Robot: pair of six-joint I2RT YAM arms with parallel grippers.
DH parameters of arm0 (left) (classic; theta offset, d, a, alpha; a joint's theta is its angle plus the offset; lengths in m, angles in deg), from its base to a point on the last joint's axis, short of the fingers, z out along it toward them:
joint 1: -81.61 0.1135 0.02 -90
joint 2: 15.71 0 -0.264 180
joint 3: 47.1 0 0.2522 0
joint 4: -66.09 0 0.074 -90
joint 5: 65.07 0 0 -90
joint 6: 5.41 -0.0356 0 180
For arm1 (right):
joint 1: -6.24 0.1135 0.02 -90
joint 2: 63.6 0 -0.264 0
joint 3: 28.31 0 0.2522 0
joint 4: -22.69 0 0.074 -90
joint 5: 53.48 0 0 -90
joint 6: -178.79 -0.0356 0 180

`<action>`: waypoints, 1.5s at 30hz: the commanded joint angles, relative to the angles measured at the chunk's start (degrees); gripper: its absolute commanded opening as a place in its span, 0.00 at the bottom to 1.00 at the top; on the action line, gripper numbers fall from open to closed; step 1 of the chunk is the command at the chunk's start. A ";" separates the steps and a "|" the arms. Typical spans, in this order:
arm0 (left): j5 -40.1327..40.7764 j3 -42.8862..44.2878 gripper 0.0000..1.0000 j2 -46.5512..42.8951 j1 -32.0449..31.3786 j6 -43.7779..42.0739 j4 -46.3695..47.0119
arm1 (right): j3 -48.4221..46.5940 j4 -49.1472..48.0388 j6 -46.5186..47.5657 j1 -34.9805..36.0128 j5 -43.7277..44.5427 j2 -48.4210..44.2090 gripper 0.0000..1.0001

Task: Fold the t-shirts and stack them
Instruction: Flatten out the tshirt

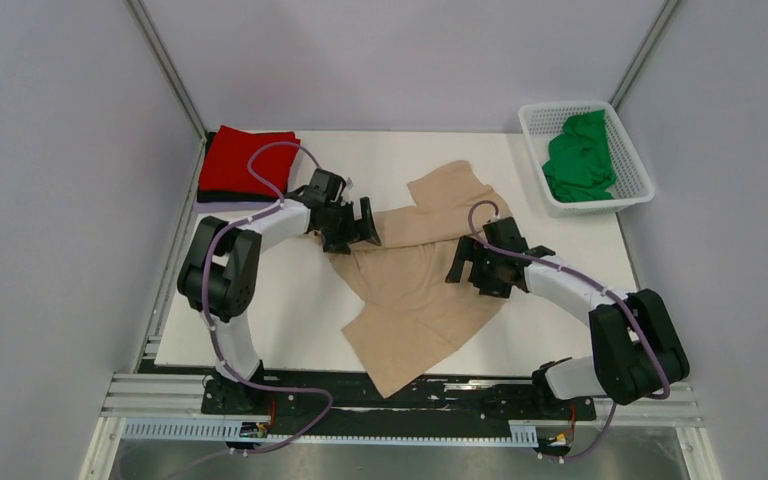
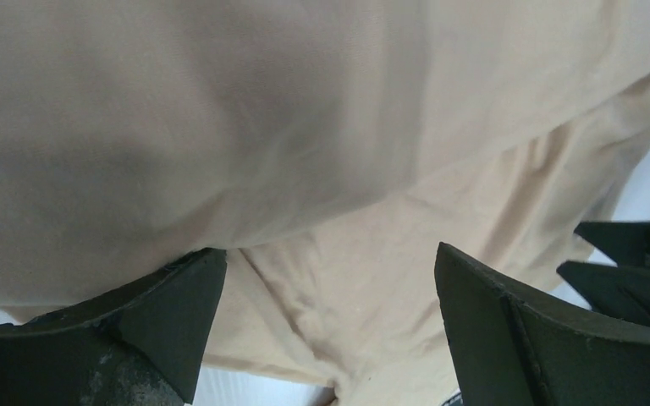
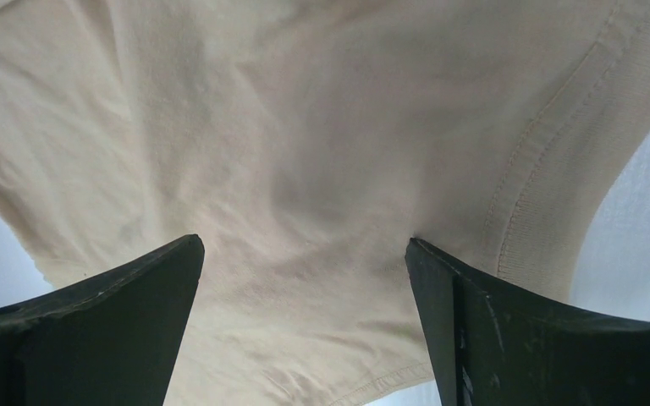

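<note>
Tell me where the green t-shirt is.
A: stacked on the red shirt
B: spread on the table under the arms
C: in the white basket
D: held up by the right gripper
C: the green t-shirt lies bunched inside the white basket.

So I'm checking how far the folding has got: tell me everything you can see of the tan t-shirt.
The tan t-shirt is plain beige soft knit cloth with stitched hems, with what looks like a sleeve at its far end. It lies rumpled and partly folded, slantwise across the middle of the white table, one corner at the near edge. The left gripper and right gripper stand open over its middle, down at the cloth, gripping nothing.
</note>
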 commanded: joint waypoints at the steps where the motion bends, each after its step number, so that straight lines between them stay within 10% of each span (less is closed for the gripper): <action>1: 6.13 7.99 1.00 4.56 -0.02 1.56 1.69 | 1.84 -2.26 -0.24 0.15 3.34 2.41 1.00; 13: 13.07 37.32 1.00 22.66 0.57 -0.58 -0.15 | 2.28 -0.03 0.12 -0.79 8.81 4.75 1.00; 27: -0.88 67.26 1.00 45.67 1.65 -3.96 -3.28 | -0.37 0.46 0.90 -8.82 7.80 4.66 1.00; 45: 12.48 15.34 1.00 -4.64 1.43 -8.94 -1.32 | -22.80 5.35 2.44 -19.21 11.41 13.12 1.00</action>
